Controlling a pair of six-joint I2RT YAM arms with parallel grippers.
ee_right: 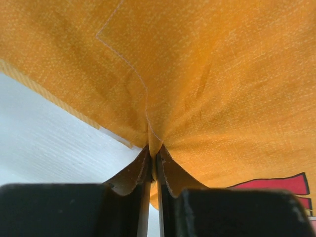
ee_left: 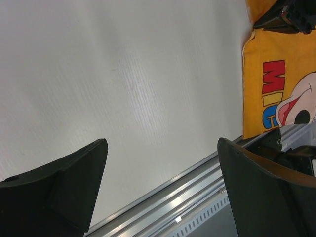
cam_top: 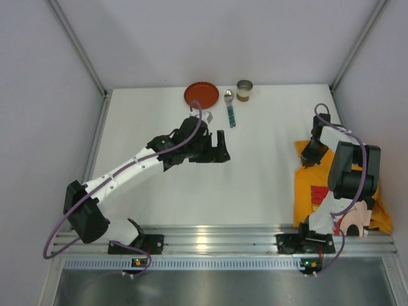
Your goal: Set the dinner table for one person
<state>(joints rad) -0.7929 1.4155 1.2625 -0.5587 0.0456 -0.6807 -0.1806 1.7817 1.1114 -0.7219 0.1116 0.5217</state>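
Orange cloth placemat point(cam_top: 309, 182) lies at three o'clock on the white dinner table point(cam_top: 255, 185), one fold pinched tight in the closed right gripper point(ee_right: 153, 155). Near the centre hovers the left gripper point(cam_top: 220, 148), spread wide and holding nothing. At twelve o'clock sit a red plate point(cam_top: 201, 95), a spoon point(cam_top: 229, 106) and a tin can point(cam_top: 245, 89).

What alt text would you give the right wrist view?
The right gripper is shut on a pinched fold of the orange woven cloth placemat, which fills most of the frame and puckers toward the grip. The flat white tabletop shows at lower left; a red printed patch edges in at lower right.
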